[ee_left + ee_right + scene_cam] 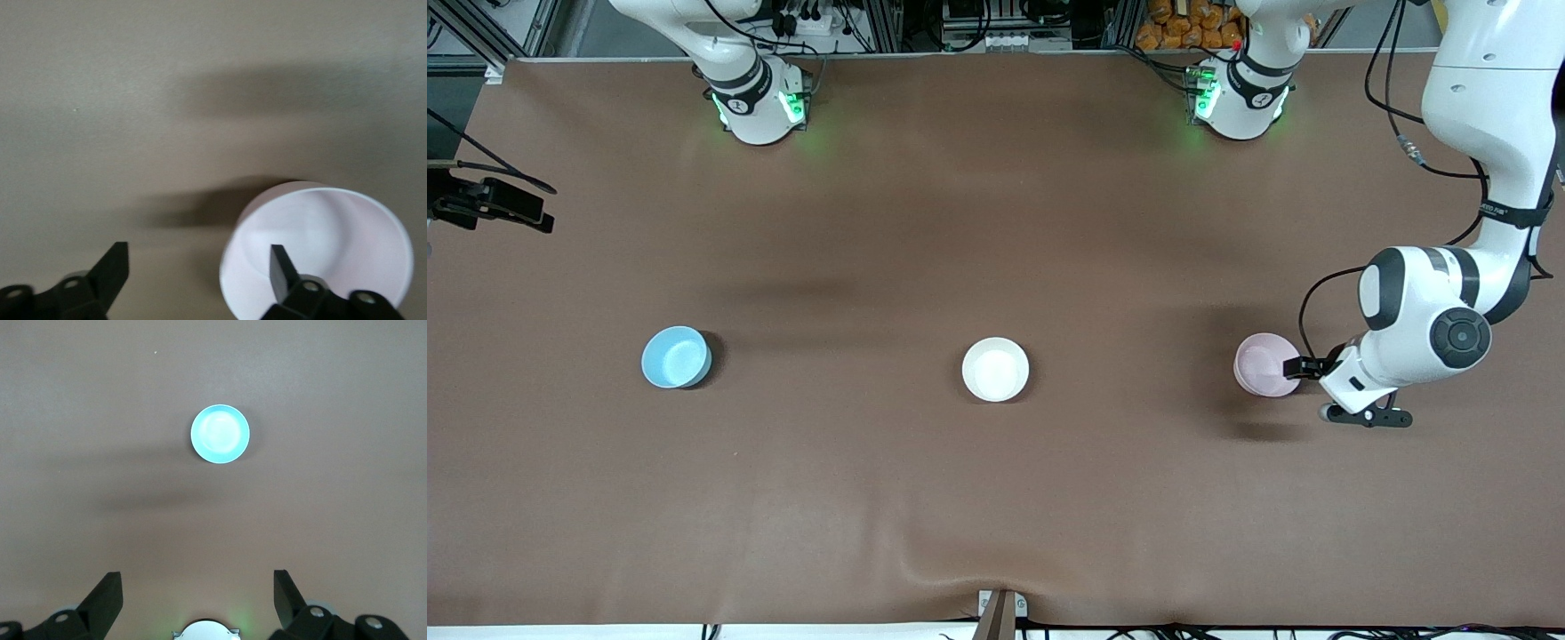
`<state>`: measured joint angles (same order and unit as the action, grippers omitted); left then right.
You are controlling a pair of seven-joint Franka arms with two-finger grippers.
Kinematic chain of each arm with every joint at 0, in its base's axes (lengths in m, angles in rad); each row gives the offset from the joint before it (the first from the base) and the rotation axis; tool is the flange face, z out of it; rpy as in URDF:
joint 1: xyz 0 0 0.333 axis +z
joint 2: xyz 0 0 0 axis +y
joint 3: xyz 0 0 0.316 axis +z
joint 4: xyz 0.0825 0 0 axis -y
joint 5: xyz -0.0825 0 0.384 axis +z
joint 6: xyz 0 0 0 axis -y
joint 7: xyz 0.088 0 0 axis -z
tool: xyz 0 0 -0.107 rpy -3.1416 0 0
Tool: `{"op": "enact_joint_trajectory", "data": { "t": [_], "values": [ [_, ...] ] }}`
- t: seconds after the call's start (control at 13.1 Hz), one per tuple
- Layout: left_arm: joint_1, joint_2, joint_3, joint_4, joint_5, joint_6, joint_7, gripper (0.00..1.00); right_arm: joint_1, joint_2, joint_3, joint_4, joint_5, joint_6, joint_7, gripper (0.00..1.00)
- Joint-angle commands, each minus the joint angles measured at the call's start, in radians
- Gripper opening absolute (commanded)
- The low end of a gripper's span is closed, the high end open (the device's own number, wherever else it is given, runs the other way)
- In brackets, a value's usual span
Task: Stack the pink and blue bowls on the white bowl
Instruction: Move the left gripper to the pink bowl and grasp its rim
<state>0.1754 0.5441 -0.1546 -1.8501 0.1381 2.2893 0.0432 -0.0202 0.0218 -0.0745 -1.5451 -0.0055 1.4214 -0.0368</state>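
Note:
The pale pink bowl (1261,363) stands on the brown table toward the left arm's end. My left gripper (1307,389) is open and low at that bowl's rim. In the left wrist view one finger (283,267) is over the inside of the pink bowl (333,233) and the other finger (113,263) is outside it, over bare table. The white bowl (996,369) stands at mid-table. The sky blue bowl (676,357) stands toward the right arm's end. My right gripper (197,580) is open and empty, high over the table, with the blue bowl (220,433) far below it.
The brown cloth (996,222) covers the whole table. The two arm bases (758,102) (1240,98) stand along the edge farthest from the front camera. My black right gripper juts in at the right arm's end.

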Motion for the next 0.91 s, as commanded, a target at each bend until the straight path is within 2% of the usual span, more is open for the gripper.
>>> {"op": "enact_joint_trajectory", "data": {
  "t": [0.0, 0.3, 0.38, 0.53, 0.61, 0.84],
  "values": [
    [0.016, -0.003, -0.013, -0.023, 0.021, 0.033, 0.018, 0.72, 0.008, 0.0, -0.004, -0.001, -0.002, 0.005, 0.003, 1.0],
    [0.007, 0.011, -0.014, -0.018, 0.014, 0.036, 0.017, 0.66, 0.009, 0.009, -0.002, -0.001, -0.002, 0.005, 0.003, 1.0],
    [0.003, 0.011, -0.014, -0.018, 0.011, 0.038, 0.017, 0.56, 0.009, 0.01, -0.004, -0.001, -0.002, 0.005, 0.002, 1.0],
    [-0.001, 0.011, -0.014, -0.017, 0.009, 0.036, 0.009, 0.12, 0.008, 0.02, -0.004, -0.006, -0.002, 0.004, 0.002, 1.0],
    [-0.001, 0.011, -0.014, -0.015, 0.009, 0.036, 0.006, 0.04, 0.008, 0.02, -0.004, -0.006, -0.002, 0.004, 0.001, 1.0],
    [-0.005, 0.01, -0.019, -0.012, 0.008, 0.033, -0.016, 0.0, 0.008, 0.023, -0.004, -0.006, -0.002, 0.008, 0.002, 1.0]
  ]
}}
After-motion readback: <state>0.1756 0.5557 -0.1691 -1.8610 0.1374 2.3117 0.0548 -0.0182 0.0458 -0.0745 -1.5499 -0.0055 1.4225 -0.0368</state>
